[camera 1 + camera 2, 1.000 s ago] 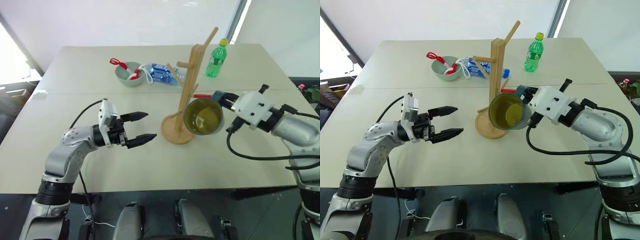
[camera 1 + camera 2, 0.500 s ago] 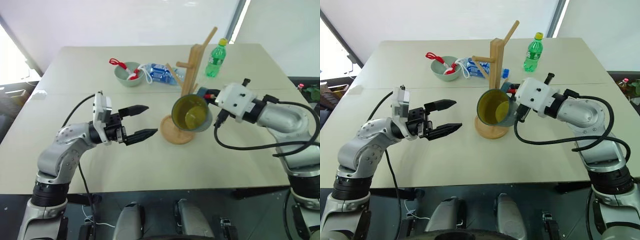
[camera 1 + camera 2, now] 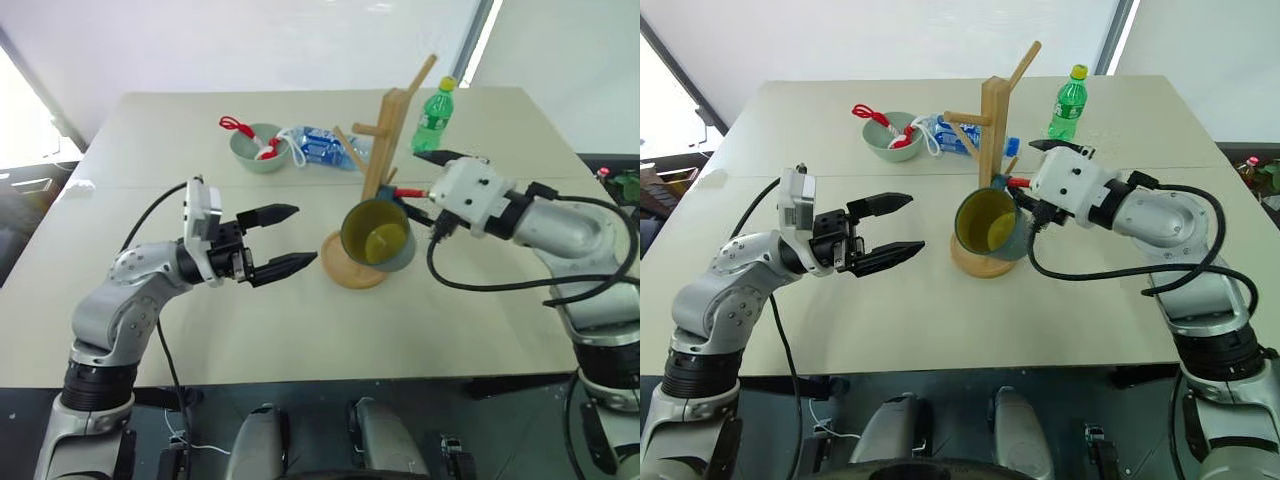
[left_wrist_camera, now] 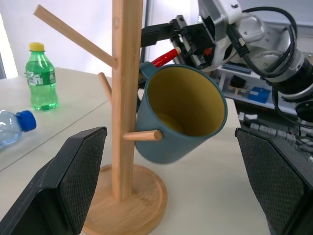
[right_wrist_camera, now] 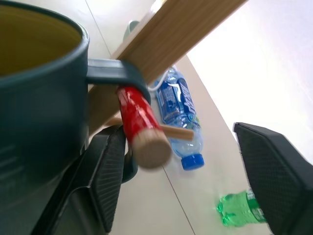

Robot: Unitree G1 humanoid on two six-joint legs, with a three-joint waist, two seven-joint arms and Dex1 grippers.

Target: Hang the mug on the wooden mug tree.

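The teal-blue mug with a yellow inside hangs by its handle on the red-tipped peg of the wooden mug tree, tilted with its mouth towards me. My right gripper is open just right of the post. Its fingers stand on either side of the handle and peg, gripping nothing. Left of the tree's round base, my left gripper is open and empty, pointing at the mug.
At the back of the table stand a pale green bowl holding a red item, a lying water bottle and an upright green bottle. Bare tabletop lies in front of the tree.
My right gripper carried the mug left onto the red-tipped peg and then opened, leaving the mug hanging there. My left gripper rose slightly.
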